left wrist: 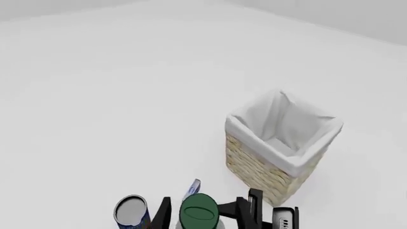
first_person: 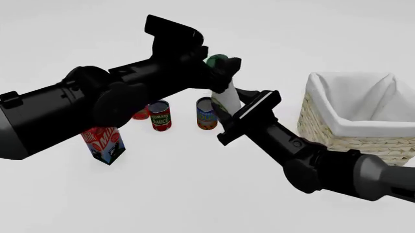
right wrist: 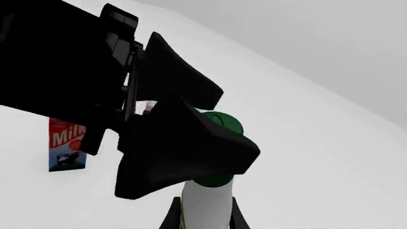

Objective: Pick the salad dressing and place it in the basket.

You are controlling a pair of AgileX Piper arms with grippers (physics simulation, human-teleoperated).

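Your left gripper [first_person: 224,68] is up at the top of the dressing [first_person: 227,97], its fingers either side of the green cap [left wrist: 199,213]. In the left wrist view the cap sits between the two dark fingers [left wrist: 164,214] with thin gaps showing, so you cannot tell whether they are pinching it or merely flanking it.

Your right gripper [right wrist: 202,217] has the bottle lower down: the right wrist view shows one finger [right wrist: 171,218] on each side of the white body, flush against it (reads as clamped). In the front view that arm reaches in from the right and crosses in front of the bottle.

The dressing is held up above the middle of the table [first_person: 194,194], not in the basket [first_person: 353,116]. The basket sits well apart to its right, white lining visible, nothing seen inside.

Just left of the bottle in the front view is a can [first_person: 206,114] with a blue and orange label, then a tomato sauce can [first_person: 160,115], with something red [first_person: 141,114] partly hidden behind your left arm. A milk carton [first_person: 104,143] stands nearer the camera, left. The left wrist view also shows a blue can [left wrist: 131,211] from above, silver lid up, beside the cap.
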